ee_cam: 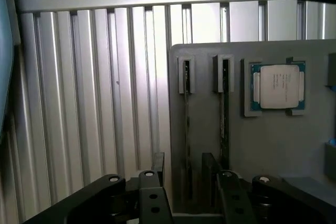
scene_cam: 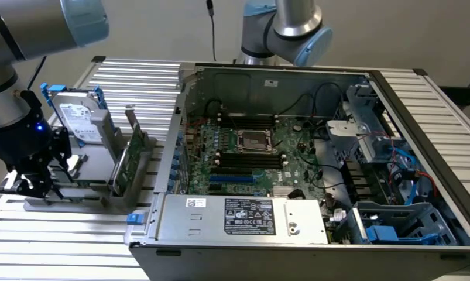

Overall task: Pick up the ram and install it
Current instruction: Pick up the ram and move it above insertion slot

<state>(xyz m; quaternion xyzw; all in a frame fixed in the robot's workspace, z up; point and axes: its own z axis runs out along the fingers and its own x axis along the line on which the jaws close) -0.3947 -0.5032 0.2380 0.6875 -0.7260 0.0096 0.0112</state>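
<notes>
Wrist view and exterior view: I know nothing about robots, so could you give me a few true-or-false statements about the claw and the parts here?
The black gripper holds a part. False: it is open and empty, at the grey parts holder.
A silver square processor chip lies in that holder. True.
The silver hard drive with blue rails sits inside the open metal computer case. False: it stands in the holder, outside the case.
A thin ram stick stands on edge in a holder slot. True.

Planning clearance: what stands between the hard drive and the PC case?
In the exterior view, the upright green expansion card stands between the hard drive and the case.
</notes>
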